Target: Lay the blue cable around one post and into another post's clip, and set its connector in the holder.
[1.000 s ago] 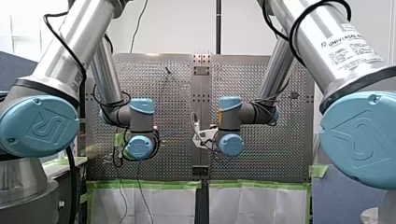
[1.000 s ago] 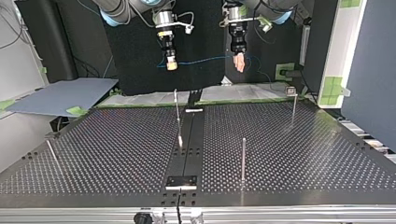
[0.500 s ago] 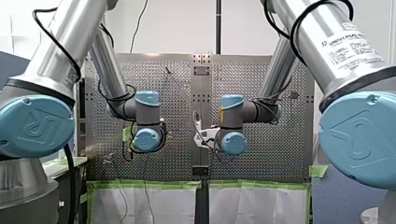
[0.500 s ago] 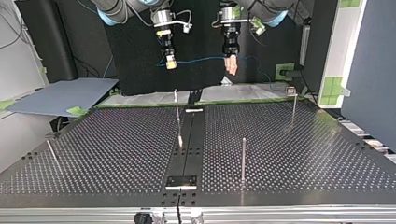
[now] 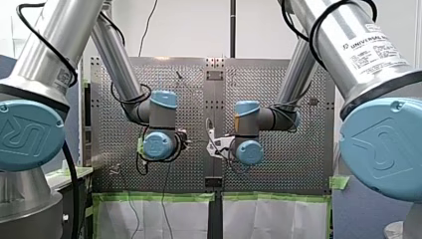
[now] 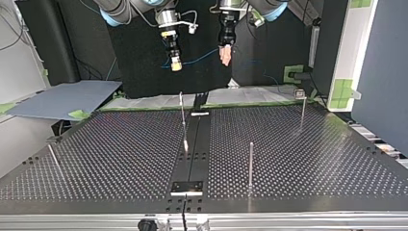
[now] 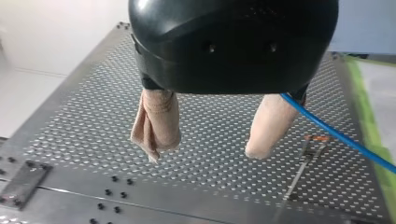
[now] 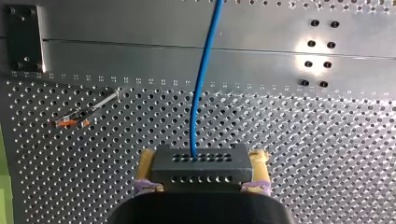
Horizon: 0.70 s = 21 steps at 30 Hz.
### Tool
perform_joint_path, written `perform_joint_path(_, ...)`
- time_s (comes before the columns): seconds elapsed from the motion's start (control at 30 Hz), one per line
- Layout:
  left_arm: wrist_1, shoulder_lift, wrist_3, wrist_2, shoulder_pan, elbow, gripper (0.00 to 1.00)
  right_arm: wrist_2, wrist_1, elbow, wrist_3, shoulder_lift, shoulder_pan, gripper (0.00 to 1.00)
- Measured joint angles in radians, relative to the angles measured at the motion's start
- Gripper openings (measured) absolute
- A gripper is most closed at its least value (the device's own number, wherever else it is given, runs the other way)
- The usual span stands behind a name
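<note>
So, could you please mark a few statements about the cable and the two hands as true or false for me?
1. My right hand grips the connector. True.
2. My left hand is shut tight. False: its fingers stand apart, and the cable runs past one of them.
3. The cable lies in a post's clip. False: in the top view it hangs in the air between the two hands, clear of the posts.
4. The cable leaves the connector and runs on ahead of my right hand. True.
</note>
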<state>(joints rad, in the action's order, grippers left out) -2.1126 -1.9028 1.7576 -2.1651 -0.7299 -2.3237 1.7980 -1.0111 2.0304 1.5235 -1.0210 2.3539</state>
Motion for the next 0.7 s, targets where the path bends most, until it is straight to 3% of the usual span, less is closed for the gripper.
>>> perform_joint_path(0.13,-0.037,0.000,0.006,0.003,-0.006,0.006,1.00,0.000,0.002,0.003,0.003,-0.003,0.001,0.02)
perform_joint_path(0.23,-0.065,0.015,0.025,0.007,-0.014,0.025,1.00,0.002,0.010,0.015,0.022,-0.022,0.006,0.02)
perform_joint_path(0.5,-0.144,0.088,0.057,0.015,-0.007,0.066,1.00,-0.018,0.076,0.019,0.099,-0.099,0.003,0.02)
perform_joint_path(0.7,-0.203,0.148,0.075,-0.025,0.010,0.110,1.00,-0.029,0.132,-0.018,0.150,-0.155,0.000,0.02)
